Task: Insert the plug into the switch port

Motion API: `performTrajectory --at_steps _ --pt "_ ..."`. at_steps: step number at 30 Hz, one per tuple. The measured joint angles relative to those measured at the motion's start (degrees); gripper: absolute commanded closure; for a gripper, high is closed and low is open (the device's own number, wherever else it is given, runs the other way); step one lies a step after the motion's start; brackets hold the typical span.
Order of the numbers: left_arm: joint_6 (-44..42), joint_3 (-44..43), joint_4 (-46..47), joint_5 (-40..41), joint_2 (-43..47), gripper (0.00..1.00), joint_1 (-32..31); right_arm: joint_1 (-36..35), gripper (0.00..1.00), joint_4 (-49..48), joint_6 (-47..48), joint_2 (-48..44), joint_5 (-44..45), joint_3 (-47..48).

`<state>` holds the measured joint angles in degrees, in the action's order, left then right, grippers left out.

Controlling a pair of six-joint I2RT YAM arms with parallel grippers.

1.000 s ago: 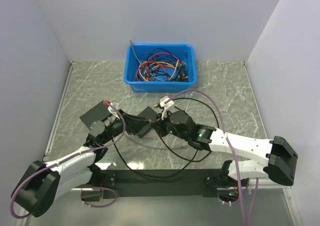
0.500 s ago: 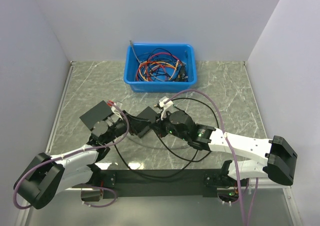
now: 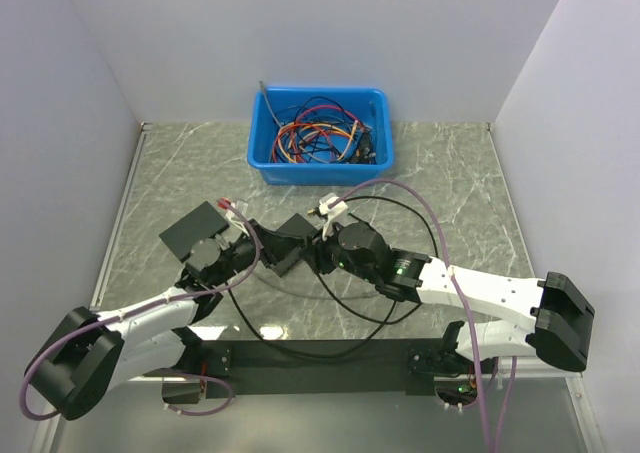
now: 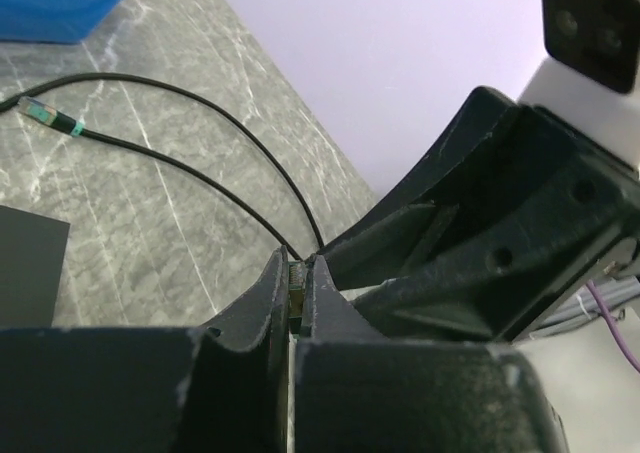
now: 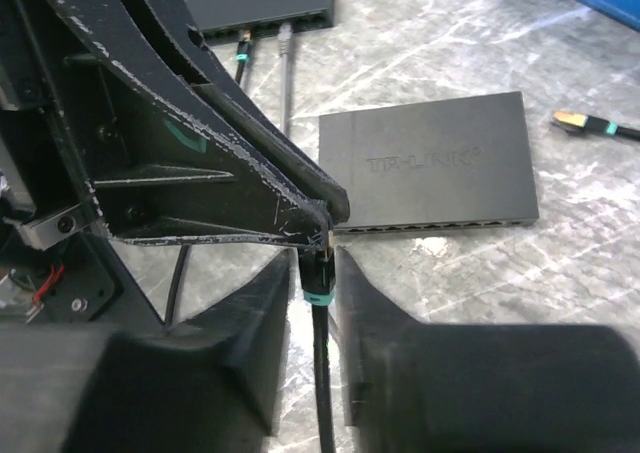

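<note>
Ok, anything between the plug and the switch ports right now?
Nothing visible. The left gripper pinches the plug well above the switch, with no object between them in the right wrist view. The right gripper flanks the cable behind the plug, off that path.

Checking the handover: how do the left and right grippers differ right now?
The left gripper is shut on the plug; the right gripper is open, with gaps either side of it. The left pinches the plug's tip; the right straddles its tail end, by the cable. Both meet at the one plug.
</note>
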<state>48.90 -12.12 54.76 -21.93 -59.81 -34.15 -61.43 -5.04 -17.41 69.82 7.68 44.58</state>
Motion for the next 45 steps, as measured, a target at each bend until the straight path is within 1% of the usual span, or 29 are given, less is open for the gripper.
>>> performTrajectory --at_steps 2,4,7,8,11,19,27,33,35,38,45 --pt "-0.2 -0.5 -1.8 1.3 0.6 0.99 -0.3 -0.2 0.47 0.4 0.4 -0.2 1.5 0.0" --pt "-0.2 -0.7 -3.9 3.0 1.7 0.99 -0.5 -0.3 0.48 0.8 0.7 -0.6 2.7 0.0" --pt "-0.2 -0.8 -6.4 5.0 3.2 0.99 -0.7 -0.3 0.53 1.4 0.9 -1.5 4.1 0.0" --pt "-0.2 -0.8 -7.1 5.5 3.5 0.99 -0.8 -0.3 0.57 1.4 1.0 -1.6 4.3 0.0" --pt "-0.2 -1.0 -9.0 6.8 4.1 0.99 -0.9 -0.5 0.62 1.6 1.0 -1.6 4.8 0.0" --pt "-0.2 -1.2 -10.6 8.4 4.3 0.99 -1.2 -1.5 0.63 1.7 1.0 -0.5 4.9 0.5" --pt "-0.2 -1.5 -11.2 8.6 4.3 0.99 -1.4 -1.9 0.62 2.3 1.0 3.1 5.1 2.6" --pt "-0.3 -1.7 -11.8 8.9 4.3 0.99 -1.6 -2.0 0.64 2.3 1.0 5.8 5.1 3.5" --pt "-0.4 -1.7 -11.9 8.9 4.3 0.99 -1.6 -2.0 0.69 2.3 1.0 6.2 5.2 3.6" --pt "-0.5 -1.7 -12.2 9.2 4.3 0.99 -1.6 -2.0 0.73 2.6 1.0 6.4 5.6 3.9" --pt "-1.2 -1.7 -12.3 9.4 4.2 0.99 -1.6 -2.0 0.71 2.6 0.9 6.4 6.3 4.1"
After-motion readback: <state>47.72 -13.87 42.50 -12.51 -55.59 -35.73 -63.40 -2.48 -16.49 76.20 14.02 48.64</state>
